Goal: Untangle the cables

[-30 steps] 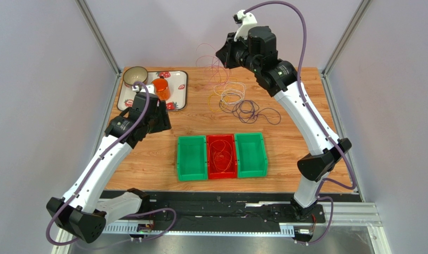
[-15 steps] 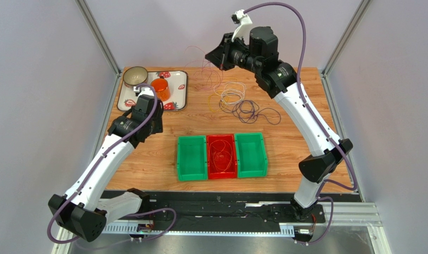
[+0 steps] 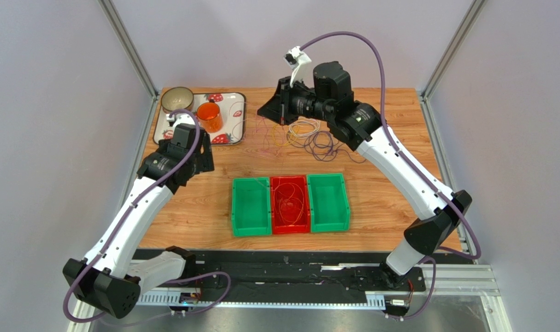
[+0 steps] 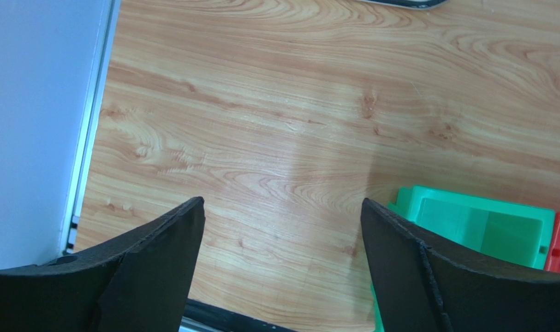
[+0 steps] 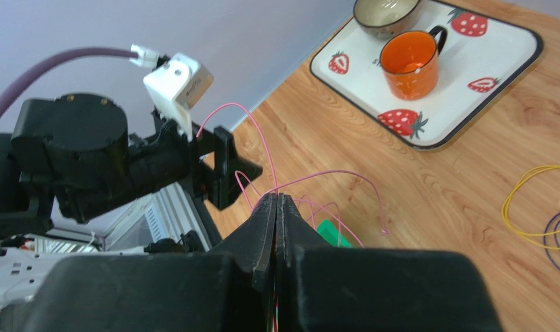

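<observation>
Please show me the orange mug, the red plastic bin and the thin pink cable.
Orange mug with black handle (image 5: 406, 79): right wrist view, on its outer side wall.
Red plastic bin (image 3: 290, 179): top view, on its far rim.
Thin pink cable (image 5: 342, 171): right wrist view, on its arching loop.

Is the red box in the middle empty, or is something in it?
Not empty: the red bin holds thin looped cables on its floor.
</observation>
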Motion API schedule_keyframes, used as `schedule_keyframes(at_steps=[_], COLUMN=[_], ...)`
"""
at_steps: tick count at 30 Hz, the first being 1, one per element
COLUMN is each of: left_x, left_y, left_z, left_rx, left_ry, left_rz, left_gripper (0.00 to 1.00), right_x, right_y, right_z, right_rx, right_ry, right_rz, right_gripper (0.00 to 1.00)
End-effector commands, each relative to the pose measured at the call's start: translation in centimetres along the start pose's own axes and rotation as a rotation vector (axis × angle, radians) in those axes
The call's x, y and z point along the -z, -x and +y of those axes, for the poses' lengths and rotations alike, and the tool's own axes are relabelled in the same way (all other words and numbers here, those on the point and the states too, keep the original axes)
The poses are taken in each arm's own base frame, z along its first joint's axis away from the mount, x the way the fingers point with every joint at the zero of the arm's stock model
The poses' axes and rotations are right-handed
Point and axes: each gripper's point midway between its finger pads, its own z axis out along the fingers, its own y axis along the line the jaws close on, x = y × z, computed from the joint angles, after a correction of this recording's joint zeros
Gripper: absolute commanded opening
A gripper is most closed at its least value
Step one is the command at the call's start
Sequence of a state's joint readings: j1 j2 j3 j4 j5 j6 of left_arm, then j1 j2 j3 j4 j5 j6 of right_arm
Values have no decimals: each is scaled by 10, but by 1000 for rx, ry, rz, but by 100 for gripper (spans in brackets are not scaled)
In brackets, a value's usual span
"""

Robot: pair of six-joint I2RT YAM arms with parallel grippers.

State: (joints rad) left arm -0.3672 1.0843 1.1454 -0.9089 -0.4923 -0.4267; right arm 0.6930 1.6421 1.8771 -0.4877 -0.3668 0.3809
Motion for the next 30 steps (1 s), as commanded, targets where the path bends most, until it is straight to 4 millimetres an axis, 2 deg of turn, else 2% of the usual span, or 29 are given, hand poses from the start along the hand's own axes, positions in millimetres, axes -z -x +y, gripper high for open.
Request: schedule_keyframes(at_steps=[1, 2, 3, 4, 8, 12, 18, 25, 30], left_x=[11, 12, 17, 17, 26, 42, 46, 43, 43], left_y=[18, 23, 27, 24, 35, 38, 40, 37, 37], left_z=[14, 13, 15, 15, 9, 13, 24, 22, 18], left_rx=[50, 48, 55, 52, 84, 137, 127, 97, 90], left_ry=[23, 3, -11, -20, -113, -159, -108, -105, -122], left_rz=[-81, -106, -136, -142, -267, -358, -350, -311, -306], left_gripper=[89, 92, 98, 99, 99, 99, 99, 99, 99], right_x=[24, 24, 24, 24, 25, 25, 16, 0, -21], right_y=[11, 6, 2, -1, -9, -17, -28, -46, -72], right_z=[39, 39, 44, 48, 57, 72, 88, 86, 79], right_rx=[39, 34, 33, 30, 21, 7, -27, -55, -113], right_ry=[94, 99, 114, 127, 156, 212, 300, 339, 376], right_rz=[-55, -45, -37, -29, -9, 8, 42, 88, 163], right_gripper=[0, 0, 0, 0, 0, 0, 0, 0, 0])
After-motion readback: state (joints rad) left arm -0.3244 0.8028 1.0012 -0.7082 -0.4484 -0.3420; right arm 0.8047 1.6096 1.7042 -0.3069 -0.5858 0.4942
